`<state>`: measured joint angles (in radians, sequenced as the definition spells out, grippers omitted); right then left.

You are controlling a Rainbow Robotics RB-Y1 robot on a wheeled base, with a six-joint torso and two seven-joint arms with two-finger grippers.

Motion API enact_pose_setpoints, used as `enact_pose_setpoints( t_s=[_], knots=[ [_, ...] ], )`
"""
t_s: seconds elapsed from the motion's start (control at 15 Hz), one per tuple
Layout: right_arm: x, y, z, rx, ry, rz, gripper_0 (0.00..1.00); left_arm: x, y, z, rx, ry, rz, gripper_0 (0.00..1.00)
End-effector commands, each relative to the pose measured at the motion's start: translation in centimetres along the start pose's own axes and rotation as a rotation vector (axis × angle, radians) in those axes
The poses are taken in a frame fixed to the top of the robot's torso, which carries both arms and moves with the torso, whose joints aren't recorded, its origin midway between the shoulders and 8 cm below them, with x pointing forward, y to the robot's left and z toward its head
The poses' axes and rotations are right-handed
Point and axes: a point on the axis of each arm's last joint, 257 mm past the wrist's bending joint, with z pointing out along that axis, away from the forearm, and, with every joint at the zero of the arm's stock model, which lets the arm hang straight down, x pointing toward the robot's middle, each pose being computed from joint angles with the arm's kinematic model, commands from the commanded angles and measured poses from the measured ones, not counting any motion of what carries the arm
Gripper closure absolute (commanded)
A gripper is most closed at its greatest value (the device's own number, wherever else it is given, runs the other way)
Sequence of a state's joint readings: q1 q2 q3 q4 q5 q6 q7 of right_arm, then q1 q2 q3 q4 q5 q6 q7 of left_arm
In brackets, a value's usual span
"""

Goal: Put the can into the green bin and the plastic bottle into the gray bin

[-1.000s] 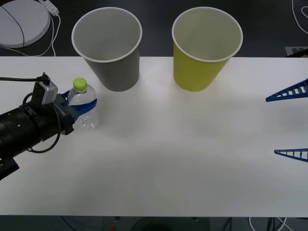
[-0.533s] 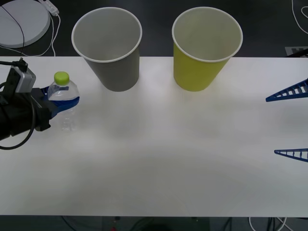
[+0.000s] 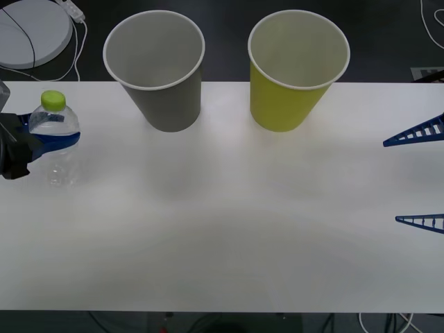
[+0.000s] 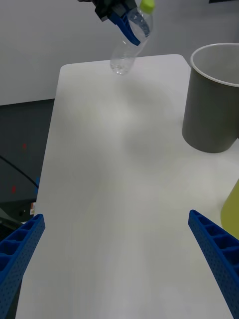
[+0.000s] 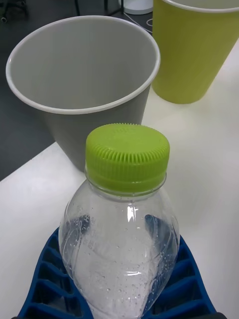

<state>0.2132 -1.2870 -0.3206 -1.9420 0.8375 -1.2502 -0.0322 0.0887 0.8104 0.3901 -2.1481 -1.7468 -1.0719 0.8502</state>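
Note:
My left gripper (image 3: 41, 139) is shut on the plastic bottle (image 3: 54, 142), a small clear bottle with a lime-green cap (image 5: 127, 157), at the table's left edge. In the right wrist view the plastic bottle (image 4: 130, 42) hangs tilted above the table in the left gripper (image 4: 124, 27). The gray bin (image 3: 154, 69) stands upright at the back, right of the bottle, with the green bin (image 3: 298, 69) further right. My right gripper (image 3: 420, 177) stands open at the right edge, holding nothing. The can is out of view.
The white table (image 3: 229, 229) stretches between the two arms. A white round disc (image 3: 28, 31) with cables lies on the dark floor behind the table's left corner.
My left arm has drawn back to the left with the bottle, from beside the gray bin to the table's left edge. The right gripper has not moved.

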Motion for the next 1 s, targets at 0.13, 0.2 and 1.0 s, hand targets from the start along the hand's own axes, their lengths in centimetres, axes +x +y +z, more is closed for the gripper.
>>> enact_pose_setpoints(
  t_s=[0.13, 0.2, 1.0],
  knots=[
    [0.0, 0.0, 0.0, 0.0, 0.0, 0.0, 0.0, -0.8, 1.8, -0.9, -0.025, 0.047, 0.014, 1.0],
    [0.0, 0.0, 0.0, 0.0, 0.0, 0.0, 0.0, -1.1, 2.2, -0.9, -0.035, 0.055, 0.027, 1.0],
    [0.0, 0.0, 0.0, 0.0, 0.0, 0.0, 0.0, -4.8, 5.3, -0.8, 0.047, 0.16, 0.063, 1.0]
  ],
)
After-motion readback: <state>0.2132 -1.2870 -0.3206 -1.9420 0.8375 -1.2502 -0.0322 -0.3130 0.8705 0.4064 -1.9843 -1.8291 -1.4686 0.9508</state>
